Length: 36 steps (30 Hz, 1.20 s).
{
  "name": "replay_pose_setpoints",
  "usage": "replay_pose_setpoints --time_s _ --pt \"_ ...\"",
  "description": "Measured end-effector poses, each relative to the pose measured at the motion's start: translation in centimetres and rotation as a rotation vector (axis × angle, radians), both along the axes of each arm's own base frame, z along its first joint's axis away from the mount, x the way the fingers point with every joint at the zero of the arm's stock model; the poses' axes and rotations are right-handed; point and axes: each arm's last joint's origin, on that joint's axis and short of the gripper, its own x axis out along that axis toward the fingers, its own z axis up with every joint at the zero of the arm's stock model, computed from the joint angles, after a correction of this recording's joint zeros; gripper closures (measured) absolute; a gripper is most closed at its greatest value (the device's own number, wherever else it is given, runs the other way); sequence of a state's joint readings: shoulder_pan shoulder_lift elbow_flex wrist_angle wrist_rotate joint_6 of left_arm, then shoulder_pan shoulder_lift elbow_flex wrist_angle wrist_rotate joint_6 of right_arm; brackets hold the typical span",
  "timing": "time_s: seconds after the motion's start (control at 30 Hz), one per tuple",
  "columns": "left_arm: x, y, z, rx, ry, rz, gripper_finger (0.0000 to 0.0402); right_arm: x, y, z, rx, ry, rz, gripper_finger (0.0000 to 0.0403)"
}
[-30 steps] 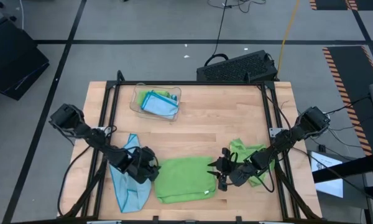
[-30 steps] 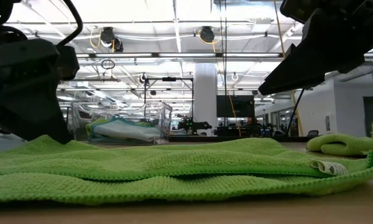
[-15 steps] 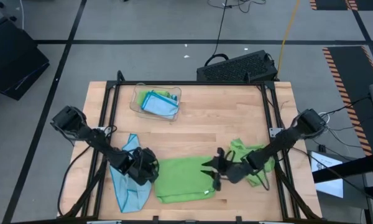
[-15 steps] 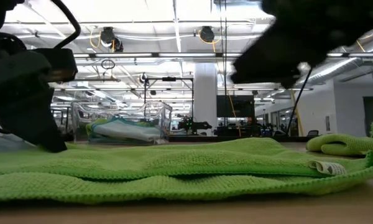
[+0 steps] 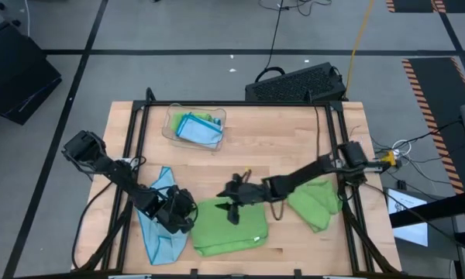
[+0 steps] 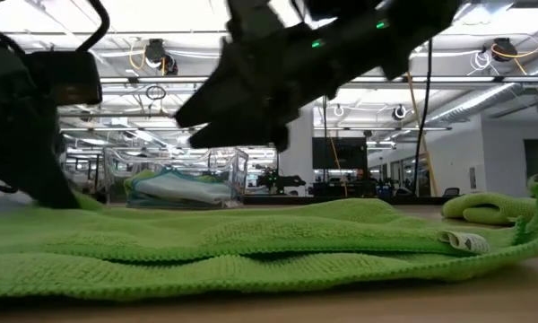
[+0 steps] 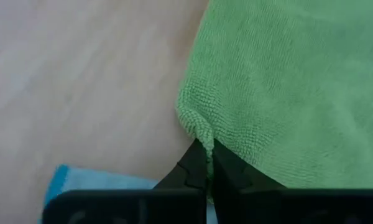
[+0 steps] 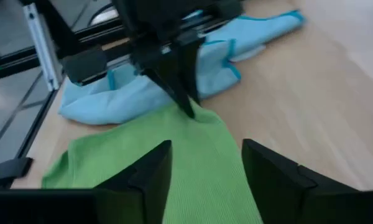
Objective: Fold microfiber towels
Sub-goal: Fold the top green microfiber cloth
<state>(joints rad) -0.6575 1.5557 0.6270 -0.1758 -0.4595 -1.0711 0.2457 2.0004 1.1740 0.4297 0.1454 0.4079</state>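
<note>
A lime green microfiber towel (image 5: 231, 227), folded over into a rough rectangle with a small white tag (image 6: 464, 240) at one edge, lies on the front middle of the light wooden table (image 5: 279, 143). The left gripper (image 5: 184, 216) is down at the towel's left corner; in the left wrist view its two dark fingers (image 7: 199, 167) are pressed together on a pinched-up fold of the green cloth (image 7: 280, 93), so it has that corner clamped. Just beside it, to the left and partly under the left arm, lies a crumpled light blue microfiber towel (image 5: 156, 225), which also shows behind the pinched corner in the right wrist view (image 8: 174, 78).

The right gripper (image 5: 234, 203) reaches from the table's right side to the towel's back edge, hovering above the green cloth; in the right wrist view its fingers (image 8: 150, 174) stand apart with nothing between them, pointing toward the left gripper (image 8: 177, 74).

A second lime green microfiber towel (image 5: 316, 203) sits bunched near the right edge of the table, under the right arm. At the back left of the table a clear plastic tray (image 5: 170, 122) holds folded blue and green towels (image 5: 197, 129). Beyond the back edge, on the floor, stands a black perforated box (image 5: 296, 84)
</note>
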Motion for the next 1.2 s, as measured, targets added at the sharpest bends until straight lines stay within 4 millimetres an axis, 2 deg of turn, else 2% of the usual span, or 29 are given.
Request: replay_pose_setpoints --time_s 0.2,0.3,0.47,0.6,0.9,1.2 --pt "0.0 0.2 1.0 0.058 -0.062 -0.016 0.0398 3.7 -1.8 -0.4 -0.021 -0.023 0.084 0.0166" --pt "0.0 0.3 1.5 0.097 -0.078 -0.047 0.0397 4.5 -2.9 -0.5 -0.038 -0.013 0.129 0.016" --pt "0.0 0.4 2.1 0.155 -0.108 -0.097 0.0396 4.7 -4.6 -0.5 -0.1 -0.018 0.183 0.0162" --pt "0.3 0.8 2.4 0.173 -0.119 -0.112 0.0395 4.7 -5.3 -0.4 -0.072 -0.037 0.279 0.0171" --pt "1.0 1.0 3.0 0.208 -0.165 -0.164 0.0395 4.7 -5.4 -0.4 -0.097 -0.039 0.289 0.0202" --pt "1.4 0.7 3.3 0.233 -0.204 -0.215 0.0394 4.6 -5.0 -0.6 -0.034 -0.023 0.35 0.0228"
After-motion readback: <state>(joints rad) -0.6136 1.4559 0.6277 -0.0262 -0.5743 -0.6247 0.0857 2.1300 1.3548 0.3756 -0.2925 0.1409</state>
